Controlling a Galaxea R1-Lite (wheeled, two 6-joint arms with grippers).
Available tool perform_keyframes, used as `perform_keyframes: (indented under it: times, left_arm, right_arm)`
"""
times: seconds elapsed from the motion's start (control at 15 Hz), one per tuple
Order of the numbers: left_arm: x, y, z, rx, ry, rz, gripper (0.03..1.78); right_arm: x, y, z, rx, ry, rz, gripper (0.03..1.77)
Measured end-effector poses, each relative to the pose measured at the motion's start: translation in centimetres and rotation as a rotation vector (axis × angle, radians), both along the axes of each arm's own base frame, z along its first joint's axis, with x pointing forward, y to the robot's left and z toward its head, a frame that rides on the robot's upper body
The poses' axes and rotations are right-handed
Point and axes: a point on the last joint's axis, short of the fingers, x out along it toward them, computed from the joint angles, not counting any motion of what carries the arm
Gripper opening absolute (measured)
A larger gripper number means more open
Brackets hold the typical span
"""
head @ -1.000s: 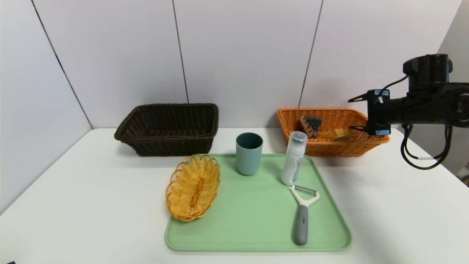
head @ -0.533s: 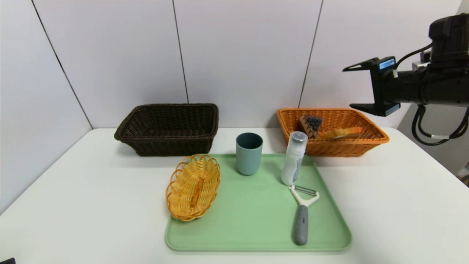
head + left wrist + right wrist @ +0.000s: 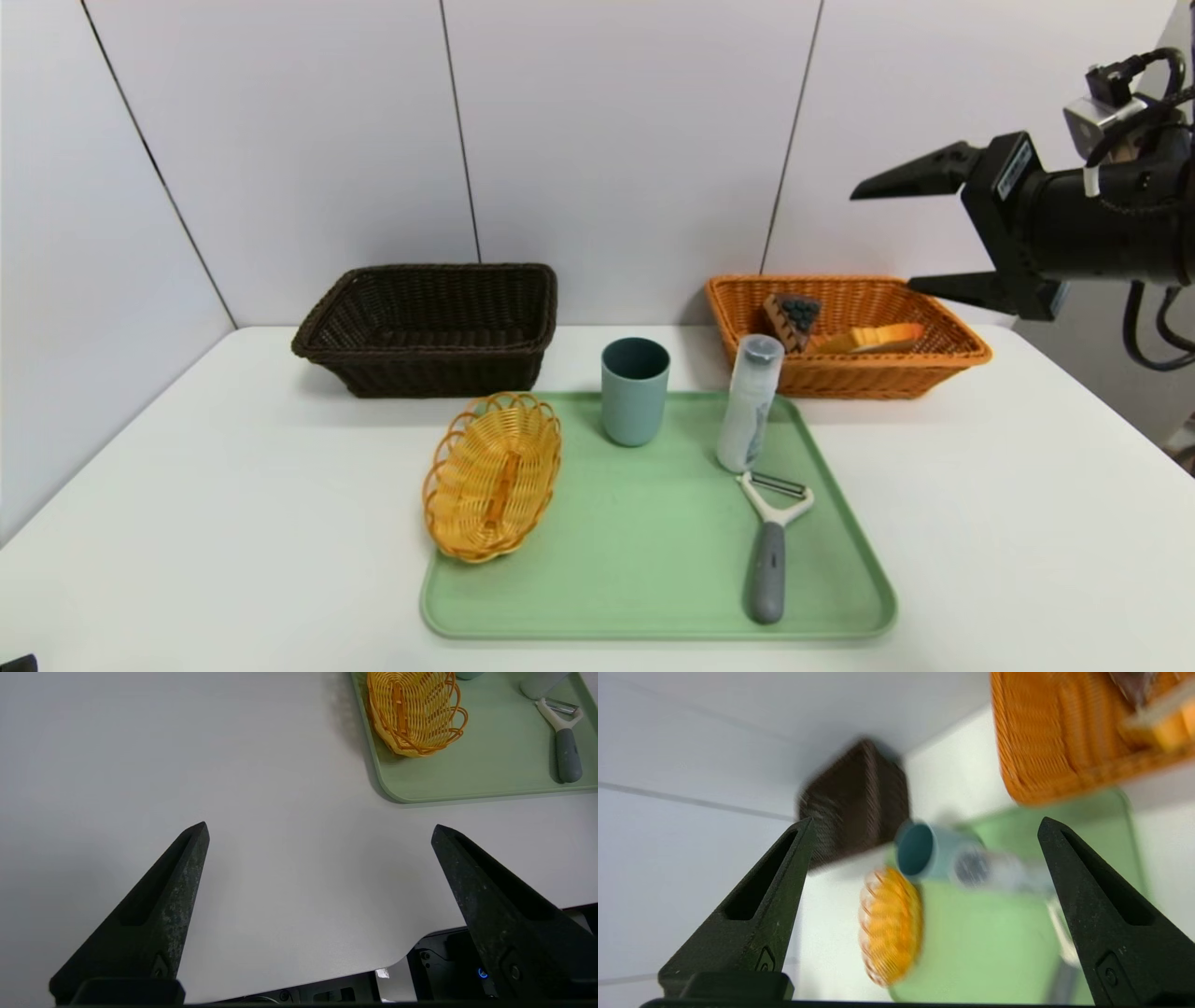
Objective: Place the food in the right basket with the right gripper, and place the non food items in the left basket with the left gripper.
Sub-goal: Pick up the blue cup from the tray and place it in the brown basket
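Observation:
On the green tray (image 3: 653, 560) stand a teal cup (image 3: 635, 390) and a white bottle (image 3: 750, 403); a grey-handled peeler (image 3: 770, 546) lies by them and a small yellow wicker dish (image 3: 492, 474) leans on the tray's left edge. The orange right basket (image 3: 845, 336) holds a dark-topped cake piece (image 3: 793, 317) and an orange slice (image 3: 873, 337). The dark brown left basket (image 3: 429, 322) looks empty. My right gripper (image 3: 882, 233) hangs open and empty, high above the orange basket's right end. My left gripper (image 3: 320, 828) is open over bare table near the front left corner, out of the head view.
The white table (image 3: 187, 485) ends at a wall close behind both baskets. In the left wrist view the tray (image 3: 467, 765), wicker dish (image 3: 413, 711) and peeler (image 3: 563, 732) lie well beyond my left fingers. The robot base shows below the table's front edge.
My right gripper has risen from the orange basket's right rim and pulled back to the right, staying open and empty. Objects on the tray and in the baskets have not moved.

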Motion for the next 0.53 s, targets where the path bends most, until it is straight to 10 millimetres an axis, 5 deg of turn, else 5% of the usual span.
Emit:
perform_keyframes:
  times: [0.53]
  left_arm:
    - [0.2,-0.1,-0.1,-0.008,0.012,-0.021,1.69]
  right_arm:
    - [-2.9,1.0,-1.2,-0.430,-0.044,-0.026,1.68]
